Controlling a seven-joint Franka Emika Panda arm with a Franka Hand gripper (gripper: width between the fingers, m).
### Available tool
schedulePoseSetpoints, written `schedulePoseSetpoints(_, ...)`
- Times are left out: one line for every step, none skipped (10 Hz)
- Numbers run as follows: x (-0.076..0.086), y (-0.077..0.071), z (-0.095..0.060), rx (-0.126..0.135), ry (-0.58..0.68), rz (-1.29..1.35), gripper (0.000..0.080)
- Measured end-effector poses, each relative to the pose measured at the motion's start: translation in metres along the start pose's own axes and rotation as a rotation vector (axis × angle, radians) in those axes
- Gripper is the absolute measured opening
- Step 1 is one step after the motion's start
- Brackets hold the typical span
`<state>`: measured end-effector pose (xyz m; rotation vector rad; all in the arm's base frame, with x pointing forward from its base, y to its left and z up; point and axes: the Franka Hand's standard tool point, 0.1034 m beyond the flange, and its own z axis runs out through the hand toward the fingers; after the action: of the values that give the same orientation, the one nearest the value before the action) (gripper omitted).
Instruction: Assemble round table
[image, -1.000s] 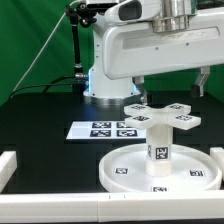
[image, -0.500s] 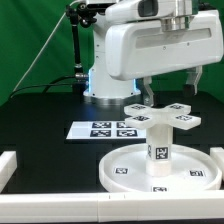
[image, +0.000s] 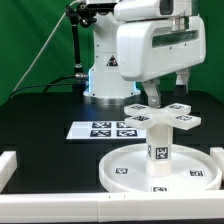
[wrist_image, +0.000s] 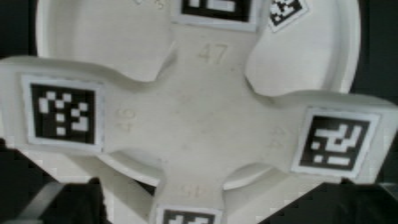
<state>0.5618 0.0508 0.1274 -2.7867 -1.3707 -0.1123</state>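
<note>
The round white disc (image: 125, 162) lies flat on the black table at the exterior view's front right. The short thick leg (image: 158, 146) stands upright on its middle, with the cross-shaped base (image: 160, 114) on top of the leg. My gripper (image: 168, 90) hangs just above the cross base, open and empty, with a finger over each side of it. In the wrist view the cross base (wrist_image: 196, 110) fills the picture with its tagged arms, and the disc (wrist_image: 125, 30) shows behind it. My fingers show at the bottom corners there.
The marker board (image: 103, 129) lies on the table to the exterior view's left of the disc. A white border block (image: 8, 166) stands at the front left and a white strip (image: 60, 208) runs along the front edge. The arm's base (image: 104, 82) is behind.
The hand has turned about its vertical axis above the cross base, so the two fingers look closer together in the exterior view. The table parts have not moved.
</note>
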Motion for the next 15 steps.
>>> schedulePoseSetpoints(0.000,0.001,0.000,-0.012,0.001,-0.081,0.0649)
schedulePoseSetpoints(0.000,0.001,0.001,-0.019,-0.010,-0.178,0.0649)
schedulePoseSetpoints(0.000,0.000,0.001,-0.021,-0.017,-0.224,0.0649)
schedulePoseSetpoints(-0.001,0.000,0.002,-0.024,-0.028,-0.321,0.0649)
schedulePoseSetpoints(-0.002,-0.001,0.003,-0.023,-0.032,-0.372,0.0649)
schedulePoseSetpoints(-0.003,-0.001,0.004,-0.023,-0.041,-0.448,0.0649)
schedulePoseSetpoints(-0.004,-0.001,0.005,-0.021,-0.043,-0.480,0.0649)
schedulePoseSetpoints(-0.006,-0.002,0.006,-0.017,-0.046,-0.543,0.0649)
schedulePoseSetpoints(-0.007,-0.001,0.007,-0.016,-0.047,-0.545,0.0649)
schedulePoseSetpoints(-0.008,-0.002,0.009,-0.013,-0.049,-0.541,0.0649)
schedulePoseSetpoints(-0.009,-0.001,0.010,-0.011,-0.050,-0.540,0.0649)
schedulePoseSetpoints(-0.010,-0.001,0.012,-0.009,-0.051,-0.538,0.0649)
schedulePoseSetpoints(-0.011,-0.001,0.013,-0.006,-0.052,-0.537,0.0649)
schedulePoseSetpoints(-0.013,-0.001,0.015,-0.004,-0.054,-0.535,0.0649)
schedulePoseSetpoints(-0.013,-0.001,0.016,-0.002,-0.055,-0.534,0.0649)
